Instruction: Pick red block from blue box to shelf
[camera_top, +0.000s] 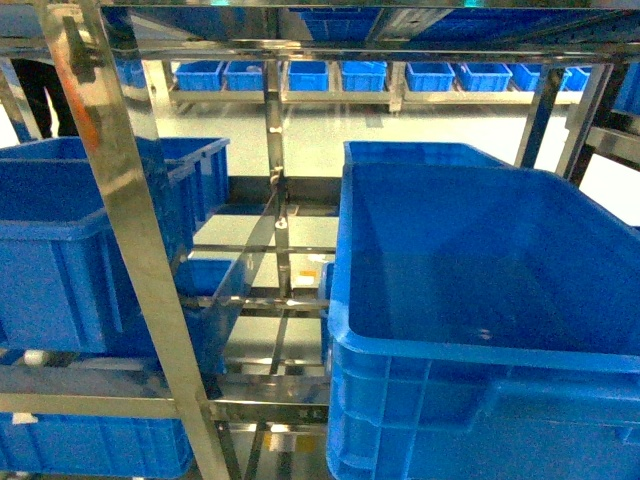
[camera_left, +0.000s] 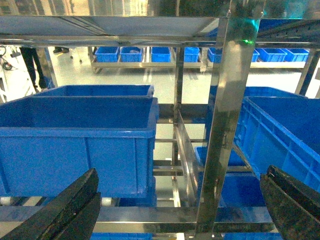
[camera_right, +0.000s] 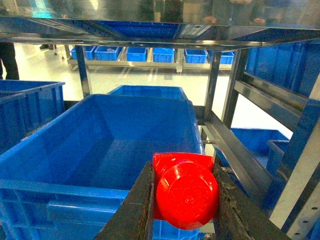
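The red block (camera_right: 186, 192) sits pinched in the right pincer (camera_right: 182, 200), its round stud facing the right wrist camera and a dark finger (camera_right: 134, 210) pressed against each side; it hangs in front of the near side of a large dark blue crate (camera_right: 100, 150), which stands on a tier of the shelf (camera_right: 220, 107). In the head view that same crate (camera_top: 480, 290) fills the right half of the picture, its inside showing only smooth blue floor; neither pincer nor block shows in this view. The shelf's shiny steel upright (camera_top: 130, 230) slants across the left of the head view, with another dark blue crate (camera_top: 70, 240) behind it and more crates on the tier below. The left pincer (camera_left: 180, 210) is spread wide, its two black fingers (camera_left: 65, 210) at the bottom corners of the left wrist view with nothing between them; beyond stand a steel post (camera_left: 225, 125) and a blue crate (camera_left: 80, 145) on the same rack. Far behind, a row of small blue bins (camera_top: 330, 75) lines a low rack across a pale floor (camera_top: 330, 130).
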